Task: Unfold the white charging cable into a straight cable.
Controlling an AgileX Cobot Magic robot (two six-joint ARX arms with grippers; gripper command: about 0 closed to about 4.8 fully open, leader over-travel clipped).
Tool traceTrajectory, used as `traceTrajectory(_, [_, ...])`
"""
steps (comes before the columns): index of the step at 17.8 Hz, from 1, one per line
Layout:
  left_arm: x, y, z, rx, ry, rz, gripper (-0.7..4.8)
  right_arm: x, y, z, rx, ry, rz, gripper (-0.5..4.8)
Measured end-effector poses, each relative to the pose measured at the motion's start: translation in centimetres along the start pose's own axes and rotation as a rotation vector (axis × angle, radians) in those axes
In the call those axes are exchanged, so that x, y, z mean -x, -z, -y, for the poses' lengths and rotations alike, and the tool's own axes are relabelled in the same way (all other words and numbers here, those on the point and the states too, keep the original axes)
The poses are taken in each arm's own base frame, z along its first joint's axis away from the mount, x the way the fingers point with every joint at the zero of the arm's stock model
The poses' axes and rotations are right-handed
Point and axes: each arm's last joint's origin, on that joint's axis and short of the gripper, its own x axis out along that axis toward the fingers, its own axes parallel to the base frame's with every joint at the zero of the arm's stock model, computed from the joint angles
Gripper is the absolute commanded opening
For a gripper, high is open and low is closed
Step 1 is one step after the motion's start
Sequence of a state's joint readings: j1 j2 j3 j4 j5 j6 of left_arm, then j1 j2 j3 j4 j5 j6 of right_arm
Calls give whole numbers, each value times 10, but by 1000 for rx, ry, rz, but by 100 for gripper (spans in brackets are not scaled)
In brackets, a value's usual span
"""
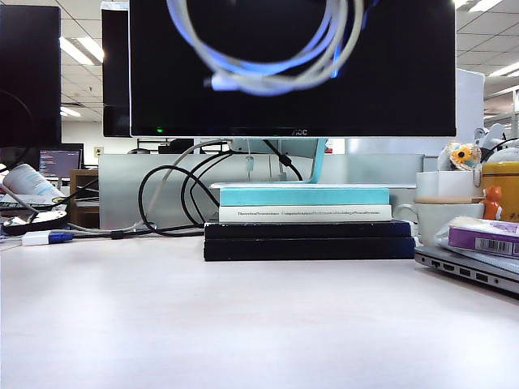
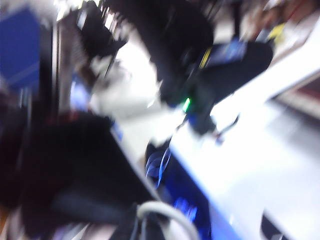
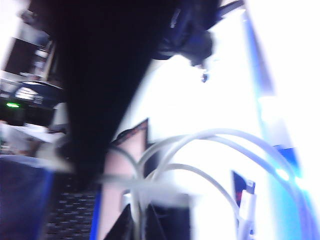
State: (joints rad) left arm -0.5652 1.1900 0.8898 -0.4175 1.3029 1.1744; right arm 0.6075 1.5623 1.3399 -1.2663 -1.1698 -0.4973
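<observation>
The white charging cable (image 1: 268,77) hangs in loose loops high in front of the black monitor, with one plug (image 1: 223,81) at the loops' lower left. Neither gripper shows in the exterior view; both are above its top edge. The left wrist view is badly blurred. In it, my left gripper (image 2: 141,227) is shut on a bend of the cable (image 2: 170,215). In the right wrist view, my right gripper (image 3: 140,220) is shut on the cable (image 3: 210,135), whose loops arc away from the fingers, with a plug (image 3: 247,205) dangling nearby.
Behind the hanging cable stands a black monitor (image 1: 292,65) on a stack of books (image 1: 304,215). Black monitor cables (image 1: 174,198) coil at its left. A white block with a blue tip (image 1: 45,237) lies far left. A laptop (image 1: 466,263) and a mug (image 1: 438,215) are at the right.
</observation>
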Motion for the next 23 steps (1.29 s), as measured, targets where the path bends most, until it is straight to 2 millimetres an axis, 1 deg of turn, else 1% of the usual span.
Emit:
traceTrajectory(1, [0,-1,-1,2,10,31,-6,0,-1,1,23,15,3,-1])
traceTrajectory(4, [0,-2,-2,42,10,43,-6,0,-5,3,70,27,19,-1])
traceTrajectory(8, [-2,6,-4,107,19,44,-6,0,-5,3,72,39,14,-1])
traceTrajectory(9, [-4,12,-6,139,16,26,-6,1,-5,3,78,48,12,-1])
traceTrajectory(10, [-5,16,-7,157,18,22,-6,1,-5,1,97,56,9,-1])
traceTrajectory(12, [-8,26,-9,210,26,20,-6,5,-4,-8,159,77,12,-1])
traceTrajectory(16, [-9,30,-11,219,29,27,-5,7,-3,-14,199,113,4,-1])
traceTrajectory(17, [-9,29,-12,233,27,28,127,7,-3,-14,199,113,4,-1])
traceTrajectory(18, [-9,29,-13,258,25,28,395,7,-3,-14,208,115,7,-1])
traceTrajectory(19, [-9,29,-15,245,9,10,479,7,-3,-14,213,115,8,-1])
traceTrajectory(21, [-8,31,-18,265,-61,-93,479,7,-3,-13,216,121,9,-1])
traceTrajectory(23, [-9,38,-18,290,-106,-179,479,9,-7,-15,251,103,38,-1])
